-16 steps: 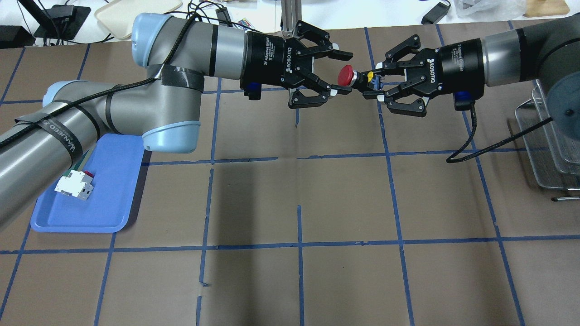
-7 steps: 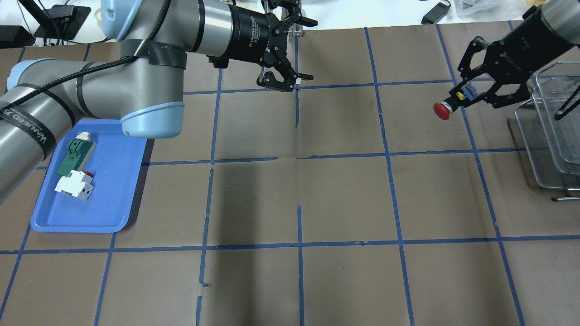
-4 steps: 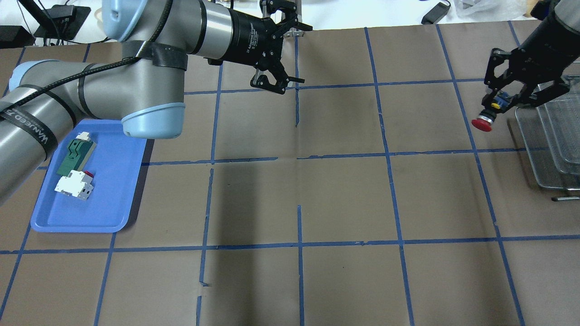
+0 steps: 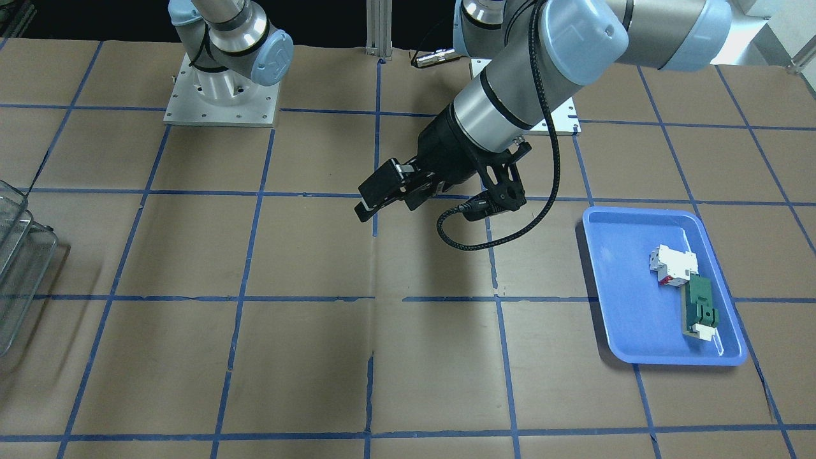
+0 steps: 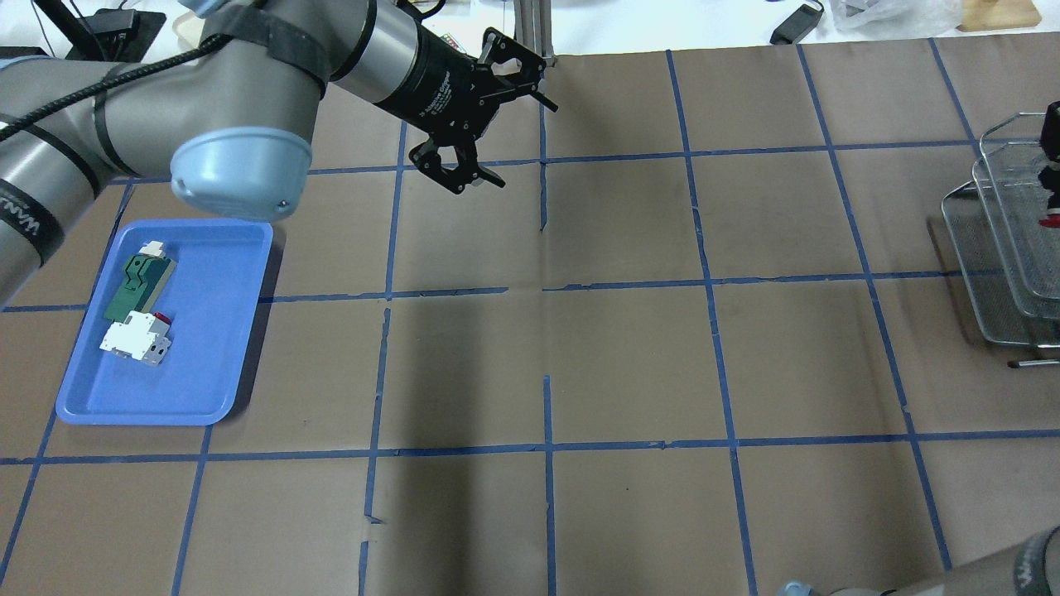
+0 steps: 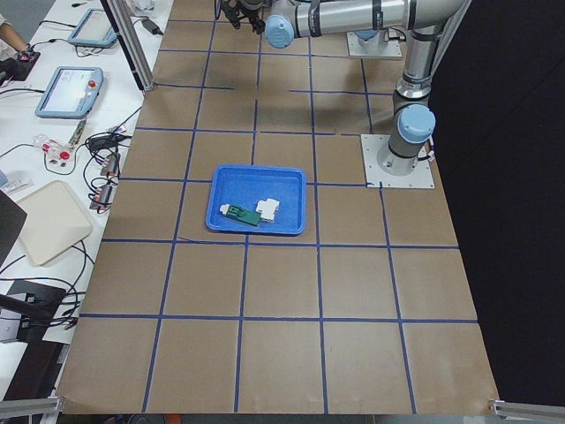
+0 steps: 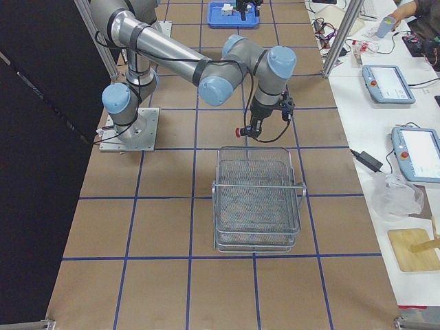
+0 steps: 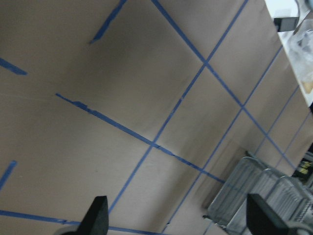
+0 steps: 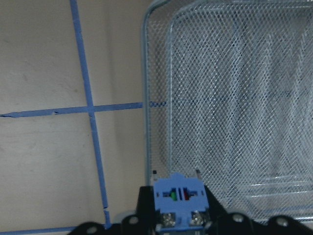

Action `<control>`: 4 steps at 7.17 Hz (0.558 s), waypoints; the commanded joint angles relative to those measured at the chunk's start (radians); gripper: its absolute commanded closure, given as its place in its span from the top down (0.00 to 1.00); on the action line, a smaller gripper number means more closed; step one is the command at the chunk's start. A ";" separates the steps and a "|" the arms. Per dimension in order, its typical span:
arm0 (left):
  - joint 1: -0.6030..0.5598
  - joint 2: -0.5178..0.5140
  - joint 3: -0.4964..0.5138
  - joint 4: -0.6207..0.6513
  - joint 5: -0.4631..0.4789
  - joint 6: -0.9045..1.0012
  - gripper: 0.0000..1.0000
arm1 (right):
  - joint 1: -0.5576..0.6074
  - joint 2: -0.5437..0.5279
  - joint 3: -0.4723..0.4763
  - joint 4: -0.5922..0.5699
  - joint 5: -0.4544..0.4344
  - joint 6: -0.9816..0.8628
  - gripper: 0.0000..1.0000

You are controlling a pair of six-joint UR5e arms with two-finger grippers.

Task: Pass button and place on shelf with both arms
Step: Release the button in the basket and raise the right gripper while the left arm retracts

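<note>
Red-capped button [image 9: 178, 196] is clamped in the right end effector [image 7: 247, 127], hanging above the wire shelf's [image 7: 258, 192] edge at the worktop's right end. Handover looks finished, and the left end effector [image 5: 522, 141] hangs spread and empty. Next, I'd say: lower onto the mesh and release.
</note>
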 commanded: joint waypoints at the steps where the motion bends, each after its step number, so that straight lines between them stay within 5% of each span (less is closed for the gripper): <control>1: 0.005 0.032 0.042 -0.192 0.138 0.289 1.00 | -0.017 0.054 -0.032 -0.007 -0.024 -0.050 0.05; 4: 0.009 0.101 0.019 -0.313 0.361 0.639 1.00 | -0.021 0.074 -0.032 -0.028 -0.027 -0.050 0.28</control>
